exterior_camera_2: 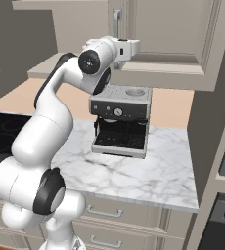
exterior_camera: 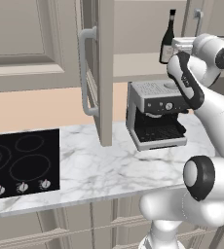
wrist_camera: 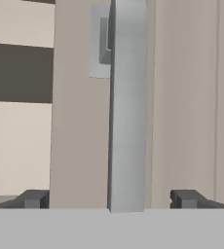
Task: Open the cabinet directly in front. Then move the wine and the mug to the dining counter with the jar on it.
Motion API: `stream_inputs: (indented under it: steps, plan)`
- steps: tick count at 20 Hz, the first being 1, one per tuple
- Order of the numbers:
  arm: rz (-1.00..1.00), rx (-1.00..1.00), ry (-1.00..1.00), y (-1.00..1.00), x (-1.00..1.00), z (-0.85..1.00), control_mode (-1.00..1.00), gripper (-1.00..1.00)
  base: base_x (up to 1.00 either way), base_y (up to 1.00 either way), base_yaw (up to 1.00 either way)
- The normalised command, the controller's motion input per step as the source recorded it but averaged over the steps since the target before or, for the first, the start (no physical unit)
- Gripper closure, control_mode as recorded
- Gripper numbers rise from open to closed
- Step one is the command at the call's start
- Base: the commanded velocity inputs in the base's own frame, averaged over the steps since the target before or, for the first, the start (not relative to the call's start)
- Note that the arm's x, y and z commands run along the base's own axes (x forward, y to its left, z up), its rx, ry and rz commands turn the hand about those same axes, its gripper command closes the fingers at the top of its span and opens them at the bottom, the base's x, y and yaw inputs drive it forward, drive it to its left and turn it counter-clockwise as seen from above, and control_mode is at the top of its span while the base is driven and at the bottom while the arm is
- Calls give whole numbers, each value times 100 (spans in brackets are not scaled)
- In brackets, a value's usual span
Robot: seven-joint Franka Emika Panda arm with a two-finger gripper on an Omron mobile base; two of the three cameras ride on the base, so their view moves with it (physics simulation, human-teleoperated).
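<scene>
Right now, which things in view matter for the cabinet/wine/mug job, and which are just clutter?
Job:
- cabinet, left door swung open
- right door handle, between the open gripper fingers
- wine on the cabinet's lower shelf

Just there:
- espresso machine
- cooktop
- marble counter

cabinet (exterior_camera: 104,73): beige-grey panelled doors, silver bar handles
wine (exterior_camera: 168,40): near-black glass, pale label, above the coffee machine
coffee machine (exterior_camera: 155,114): silver-grey body, black front recess
table (exterior_camera: 109,165): white marble with grey veins
cooktop (exterior_camera: 21,163): black, faint ring marks, left of the coffee machine
end effector (wrist_camera: 113,199): dark grey fingertips
wall (exterior_camera: 31,109): peach
</scene>
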Motion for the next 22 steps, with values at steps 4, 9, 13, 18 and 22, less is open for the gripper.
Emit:
stream_inputs:
  steps: [4,9,13,18,22]
  plan:
    - [2,0,0,-1,41,0,-100,100,0,0,0]
    - [1,0,0,0,9,0,-100,100,0,0,0]
    - [0,0,0,0,0,0,-100,100,0,0,0]
    - [0,0,0,0,-27,3,-100,100,0,0,0]
    - [0,0,5,-14,-41,19,-100,100,0,0,0]
